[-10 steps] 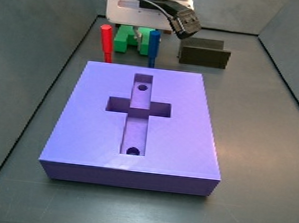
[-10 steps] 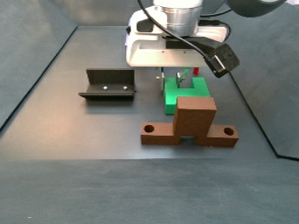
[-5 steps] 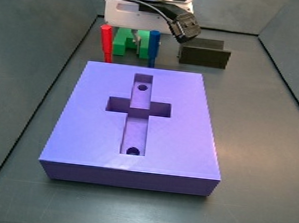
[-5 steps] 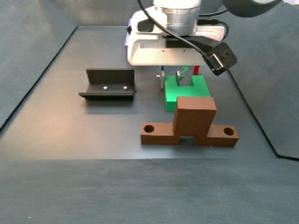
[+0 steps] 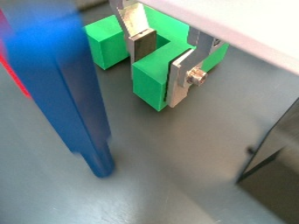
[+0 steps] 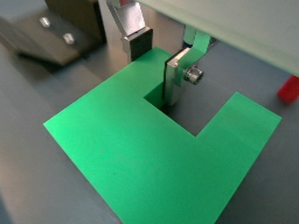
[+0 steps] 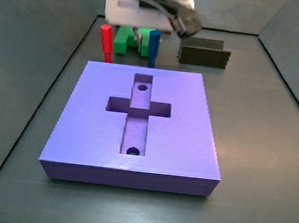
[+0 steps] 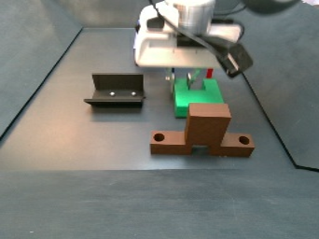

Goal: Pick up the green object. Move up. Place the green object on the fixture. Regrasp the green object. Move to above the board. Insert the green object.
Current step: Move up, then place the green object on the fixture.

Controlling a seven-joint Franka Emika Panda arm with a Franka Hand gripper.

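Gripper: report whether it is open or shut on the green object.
Shut. In a wrist view the gripper straddles one prong of the green object; its fingers are clamped on it.

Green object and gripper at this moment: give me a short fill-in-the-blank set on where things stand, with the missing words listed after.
1. The gripper is down at the green object, with one finger inside its square ____.
2. In a side view, the fixture holds ____.
3. The cross-shaped recess of the board is ____.
4. In a wrist view, the tall peg beside the green object is ____ in colour.

Missing words: notch; nothing; empty; blue
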